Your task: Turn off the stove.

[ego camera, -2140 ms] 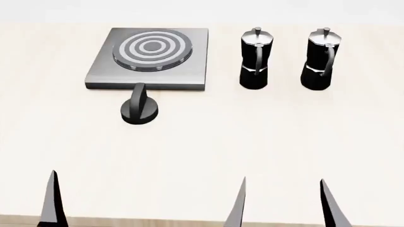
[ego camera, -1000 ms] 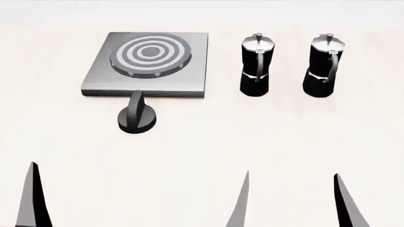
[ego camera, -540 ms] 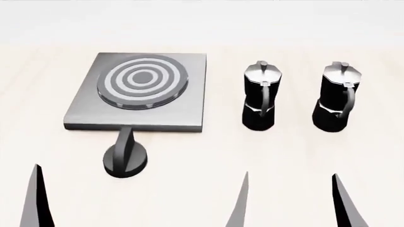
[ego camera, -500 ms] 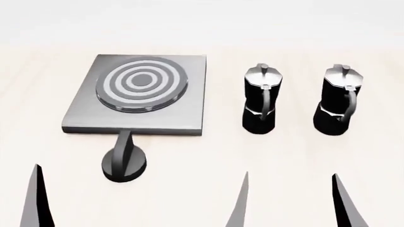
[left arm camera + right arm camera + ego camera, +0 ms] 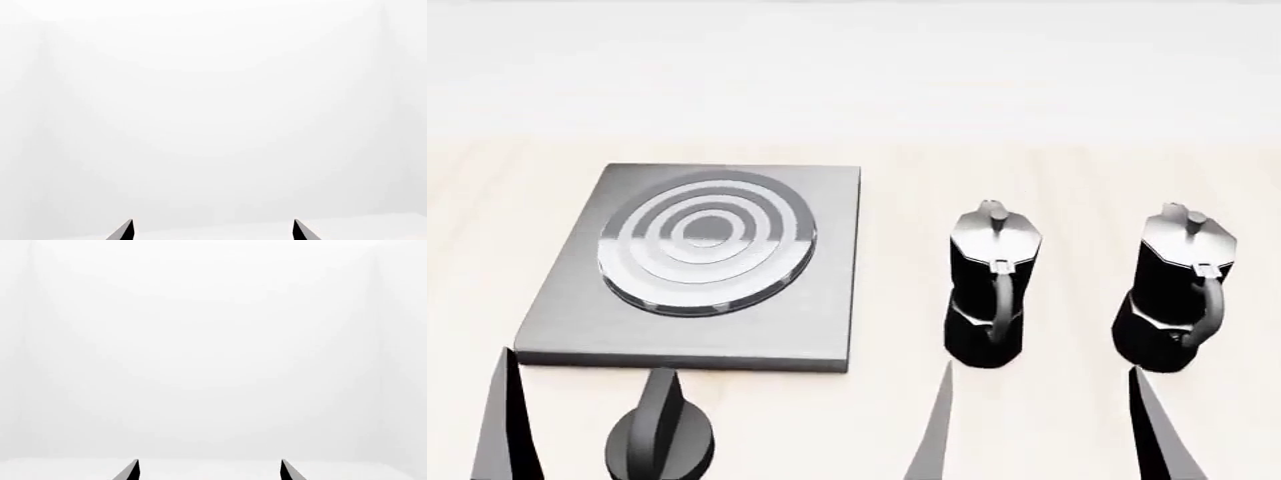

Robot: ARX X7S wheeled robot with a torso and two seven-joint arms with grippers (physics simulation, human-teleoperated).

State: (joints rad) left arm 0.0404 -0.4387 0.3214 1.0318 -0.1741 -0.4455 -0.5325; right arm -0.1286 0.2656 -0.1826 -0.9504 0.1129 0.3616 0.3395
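The stove (image 5: 814,330), a flat grey metal plate with a ringed round burner (image 5: 705,240), lies at the left of the head view. Its black ridged knob (image 5: 661,442) stands just in front of the plate, near the bottom of that view. One finger of my left gripper (image 5: 505,420) rises left of the knob, apart from it. My left gripper (image 5: 212,231) is open and holds nothing. Further right, my right gripper (image 5: 1041,425) (image 5: 209,471) is also open, below the moka pots. Both wrist views show only white beyond the fingertips.
Two black-and-silver moka pots (image 5: 994,290) (image 5: 1181,295) stand upright side by side to the right of the stove. Everything rests on a pale wooden table (image 5: 827,430), whose far edge runs behind the stove.
In the head view the stove, knob and pots have slid down and grown larger. The knob now sits at the bottom edge. Both grippers' fingertips keep their places and stay open.
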